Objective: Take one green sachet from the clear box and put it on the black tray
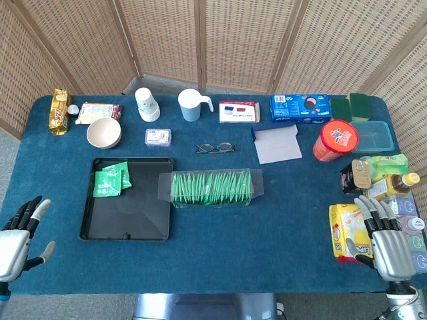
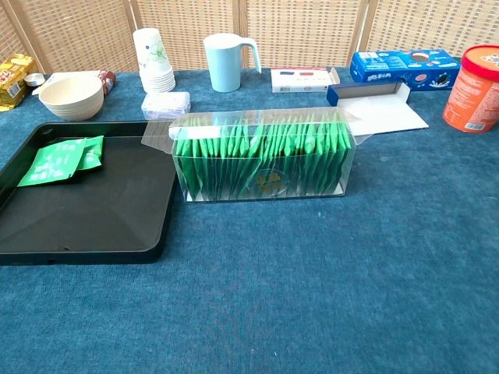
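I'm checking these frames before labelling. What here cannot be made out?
- Green sachets on the black tray: they overlap, so the count is unclear in both views.
- Print on the green sachets in the clear box: too small.
- Left hand and right hand: cut by the head view's edges, absent from chest view.
- Yellow packet: partly behind the right hand.
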Robot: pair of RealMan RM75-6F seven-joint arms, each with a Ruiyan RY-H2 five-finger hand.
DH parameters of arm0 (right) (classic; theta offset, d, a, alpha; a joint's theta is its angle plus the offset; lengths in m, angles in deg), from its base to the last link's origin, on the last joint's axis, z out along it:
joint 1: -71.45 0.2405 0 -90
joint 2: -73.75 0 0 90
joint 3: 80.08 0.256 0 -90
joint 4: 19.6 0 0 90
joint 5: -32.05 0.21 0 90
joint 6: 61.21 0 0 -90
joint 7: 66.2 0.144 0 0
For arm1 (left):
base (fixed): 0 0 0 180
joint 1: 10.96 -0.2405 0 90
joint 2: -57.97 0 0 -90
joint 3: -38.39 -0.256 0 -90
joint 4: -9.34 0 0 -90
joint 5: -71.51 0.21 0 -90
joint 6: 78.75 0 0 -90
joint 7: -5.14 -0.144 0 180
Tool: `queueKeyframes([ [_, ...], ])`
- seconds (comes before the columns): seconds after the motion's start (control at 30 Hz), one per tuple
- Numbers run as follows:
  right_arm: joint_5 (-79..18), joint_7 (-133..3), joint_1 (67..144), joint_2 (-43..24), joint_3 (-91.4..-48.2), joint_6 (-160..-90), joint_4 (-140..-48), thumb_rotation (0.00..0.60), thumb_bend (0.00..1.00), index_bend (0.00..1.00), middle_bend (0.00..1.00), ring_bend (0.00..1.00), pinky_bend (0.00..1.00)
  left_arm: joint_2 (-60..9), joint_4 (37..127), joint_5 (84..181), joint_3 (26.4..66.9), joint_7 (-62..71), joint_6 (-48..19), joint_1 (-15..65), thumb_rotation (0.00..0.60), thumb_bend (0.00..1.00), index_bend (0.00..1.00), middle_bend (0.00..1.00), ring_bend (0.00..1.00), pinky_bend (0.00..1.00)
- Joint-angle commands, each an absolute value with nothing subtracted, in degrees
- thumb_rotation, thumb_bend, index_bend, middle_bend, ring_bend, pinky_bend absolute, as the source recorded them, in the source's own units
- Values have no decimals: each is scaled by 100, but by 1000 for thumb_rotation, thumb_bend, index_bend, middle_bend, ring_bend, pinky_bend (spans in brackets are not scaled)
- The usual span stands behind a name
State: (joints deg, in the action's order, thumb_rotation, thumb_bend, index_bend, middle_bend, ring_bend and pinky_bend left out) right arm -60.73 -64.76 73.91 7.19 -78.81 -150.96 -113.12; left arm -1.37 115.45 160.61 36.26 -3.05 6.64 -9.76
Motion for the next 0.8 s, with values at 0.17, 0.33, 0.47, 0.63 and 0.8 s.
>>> queueKeyframes([
  [0.17, -6079, -6401, 7444, 615, -7861, -15036, -11198, 600, 345, 0, 26, 0, 51, -88, 11592, 16066, 3627, -369, 647, -962, 600, 319, 53, 0, 0, 186],
  [0.33, -6089, -6348, 7401, 621, -7867, -15114, -11162, 600, 345, 0, 26, 0, 51, 2, 11640, 16186, 3645, -359, 672, -921, 600, 316, 50, 0, 0, 186],
  [0.47, -6098, -6312, 7362, 631, -7869, -15185, -11157, 600, 345, 0, 26, 0, 51, 123, 11719, 16331, 3678, -377, 605, -810, 600, 290, 50, 0, 0, 186],
  [0.63, -6096, -6293, 7328, 624, -7881, -15221, -11147, 600, 345, 0, 26, 0, 51, 417, 11934, 16631, 3816, -439, 439, -511, 600, 257, 50, 0, 0, 186],
  [0.8, -6072, -6264, 7294, 582, -7880, -15258, -11124, 600, 345, 0, 26, 0, 51, 659, 12240, 16735, 3972, -607, -90, -57, 600, 249, 50, 0, 0, 186],
])
